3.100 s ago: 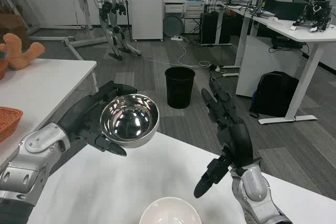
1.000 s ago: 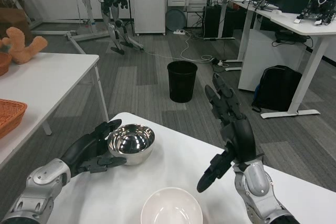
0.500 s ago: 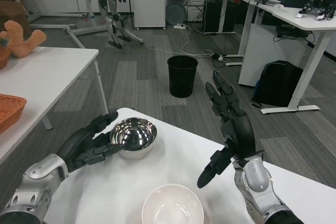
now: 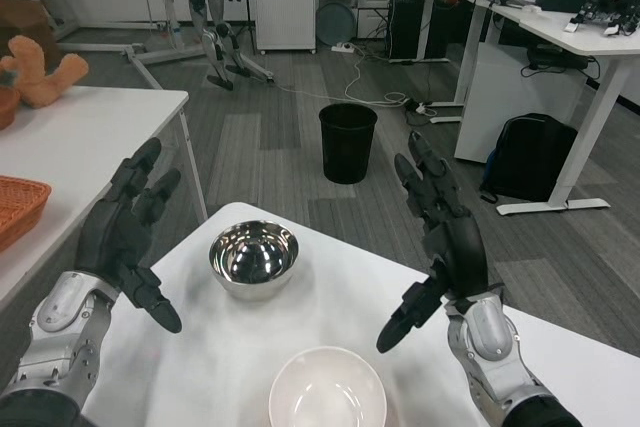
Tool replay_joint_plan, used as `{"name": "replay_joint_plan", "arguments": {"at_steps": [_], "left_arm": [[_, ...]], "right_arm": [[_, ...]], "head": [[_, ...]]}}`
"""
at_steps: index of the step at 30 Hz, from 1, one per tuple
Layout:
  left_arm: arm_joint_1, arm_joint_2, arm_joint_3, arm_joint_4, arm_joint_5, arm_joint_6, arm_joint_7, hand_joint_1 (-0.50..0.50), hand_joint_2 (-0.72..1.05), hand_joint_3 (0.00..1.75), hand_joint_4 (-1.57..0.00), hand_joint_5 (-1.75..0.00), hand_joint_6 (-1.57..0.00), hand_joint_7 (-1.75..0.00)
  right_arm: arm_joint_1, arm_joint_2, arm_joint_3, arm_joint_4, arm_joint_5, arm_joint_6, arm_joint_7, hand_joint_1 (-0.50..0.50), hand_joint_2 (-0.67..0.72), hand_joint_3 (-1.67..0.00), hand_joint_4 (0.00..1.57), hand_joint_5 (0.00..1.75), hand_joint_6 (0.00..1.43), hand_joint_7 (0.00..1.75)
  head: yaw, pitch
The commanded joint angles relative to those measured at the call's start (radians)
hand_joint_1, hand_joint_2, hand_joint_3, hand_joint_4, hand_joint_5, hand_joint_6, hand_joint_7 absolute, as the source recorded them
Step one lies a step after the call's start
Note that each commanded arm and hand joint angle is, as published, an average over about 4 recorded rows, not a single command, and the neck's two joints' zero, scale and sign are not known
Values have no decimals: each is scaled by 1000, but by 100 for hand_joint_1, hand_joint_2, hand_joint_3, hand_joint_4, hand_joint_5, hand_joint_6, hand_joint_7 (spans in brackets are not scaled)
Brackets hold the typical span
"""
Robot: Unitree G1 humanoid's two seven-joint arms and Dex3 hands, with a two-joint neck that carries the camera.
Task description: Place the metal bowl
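The shiny metal bowl (image 4: 253,258) stands upright on the white table (image 4: 330,297), near its far left corner. My left hand (image 4: 125,232) is raised to the bowl's left, fingers spread, apart from the bowl and holding nothing. My right hand (image 4: 440,237) is held up over the table's right side, fingers spread and empty.
A white bowl (image 4: 327,390) sits at the table's near edge, in front of the metal bowl. A second white table (image 4: 80,142) stands to the left with an orange basket (image 4: 15,207) and a plush toy (image 4: 35,72). A black bin (image 4: 347,141) is on the floor beyond.
My left hand has let go of the metal bowl and lifted up and to the left, fingers spread. The bowl now stands on the table. The right hand has hardly moved.
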Motion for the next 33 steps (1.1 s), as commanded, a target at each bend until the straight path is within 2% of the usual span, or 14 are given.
{"name": "replay_joint_plan", "arguments": {"at_steps": [1, 6, 13, 16, 24, 28, 33], "left_arm": [[-15, 9, -7, -97, -12, 2, 3, -48, -72, 7, 0, -41, 0, -14], [-20, 30, -13, -302, -8, 101, -11, -48, -72, 0, 0, -41, 0, -14], [-23, 42, -53, -412, -19, 156, -34, -48, -72, 7, 0, -41, 0, -14], [-24, 43, -61, -439, -19, 167, -40, -48, -72, 0, 0, -41, 0, -14], [-24, 45, -71, -449, -27, 171, -43, -48, -72, 9, 0, -41, 0, -14], [-23, 44, -74, -446, -29, 171, -44, -48, -72, 0, 0, -41, 0, -14], [-23, 44, -82, -446, -34, 171, -44, -48, -72, 7, 0, -41, 0, -14]], "right_arm": [[-16, -3, -2, 6, 10, -11, -8, -42, 66, 0, 0, 0, 0, 0], [-16, -4, 0, 8, 12, -10, -8, -42, 66, 0, 0, 0, 0, 0], [-17, -4, -3, 8, 15, -10, -8, -42, 66, 0, 0, 0, 0, 0], [-17, -7, -11, 5, 22, -12, -9, -42, 66, 0, 0, 0, 0, 0], [-19, -20, -21, -11, 27, -12, -9, -42, 66, 0, 0, 0, 0, 0], [-21, -22, -21, -15, 27, -12, -9, -42, 66, 0, 0, 0, 0, 0], [-23, -22, -18, -15, 29, -12, -9, -42, 66, 0, 0, 0, 0, 0]], "head": [[0, 5], [-11, 28], [-26, 54], [-32, 58], [-29, 61], [-27, 61], [-26, 62]]}}
